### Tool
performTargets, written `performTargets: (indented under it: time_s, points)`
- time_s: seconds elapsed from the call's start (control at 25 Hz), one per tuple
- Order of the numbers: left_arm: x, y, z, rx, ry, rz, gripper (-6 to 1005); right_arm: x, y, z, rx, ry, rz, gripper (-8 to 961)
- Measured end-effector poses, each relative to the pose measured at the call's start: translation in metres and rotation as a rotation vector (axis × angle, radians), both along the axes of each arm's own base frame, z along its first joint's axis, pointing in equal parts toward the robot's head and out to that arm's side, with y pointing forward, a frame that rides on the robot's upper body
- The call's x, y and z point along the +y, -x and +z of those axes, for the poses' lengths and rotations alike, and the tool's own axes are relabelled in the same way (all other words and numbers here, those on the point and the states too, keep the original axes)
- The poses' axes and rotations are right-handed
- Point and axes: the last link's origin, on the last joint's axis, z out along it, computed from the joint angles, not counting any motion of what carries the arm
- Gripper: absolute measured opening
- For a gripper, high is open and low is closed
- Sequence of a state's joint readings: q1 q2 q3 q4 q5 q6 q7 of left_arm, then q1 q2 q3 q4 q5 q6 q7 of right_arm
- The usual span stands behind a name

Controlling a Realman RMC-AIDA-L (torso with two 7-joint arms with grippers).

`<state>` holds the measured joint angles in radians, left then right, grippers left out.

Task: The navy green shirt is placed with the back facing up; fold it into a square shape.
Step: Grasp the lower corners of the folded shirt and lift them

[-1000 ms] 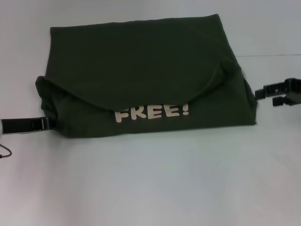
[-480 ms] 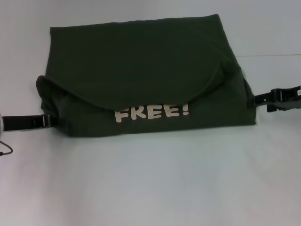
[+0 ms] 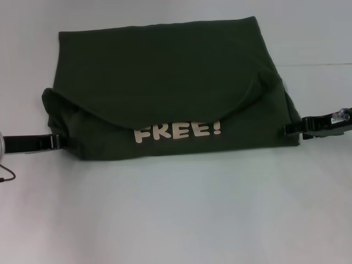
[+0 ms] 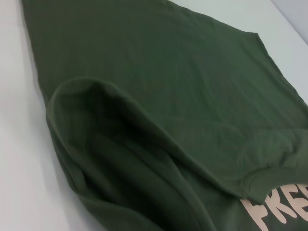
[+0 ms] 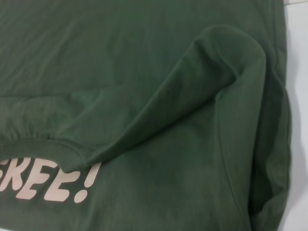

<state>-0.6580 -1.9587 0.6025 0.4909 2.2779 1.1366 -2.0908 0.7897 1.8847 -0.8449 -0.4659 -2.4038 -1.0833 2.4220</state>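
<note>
The dark green shirt (image 3: 165,71) lies on the white table as a wide folded bundle. Its upper layer is draped toward me and partly covers the cream "FREE!" lettering (image 3: 177,131). My left gripper (image 3: 59,141) sits low at the bundle's left edge, touching the cloth. At the right edge, near the front corner, my right gripper (image 3: 287,129) meets the shirt. The left wrist view shows the shirt (image 4: 168,86) with a rolled fold and part of the lettering (image 4: 284,207). In the right wrist view the shirt (image 5: 120,62) fills the picture, with the lettering (image 5: 43,185) the right way up.
The white table (image 3: 176,220) stretches bare in front of the shirt and on both sides. A thin dark cable (image 3: 6,176) loops at the far left edge, below my left arm.
My right gripper has come down and inward from beside the shirt to its right edge. The left gripper and the shirt have barely moved.
</note>
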Motion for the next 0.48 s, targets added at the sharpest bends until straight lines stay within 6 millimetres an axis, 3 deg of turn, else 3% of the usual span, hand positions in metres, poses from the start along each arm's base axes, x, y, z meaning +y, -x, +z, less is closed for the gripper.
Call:
performTargets:
  time_s: [0.48]
  points:
    - [0.000, 0.000, 0.000, -0.005, 0.000, 0.001, 15, 0.001, 0.002, -0.012, -0.012, -0.008, 0.031, 839]
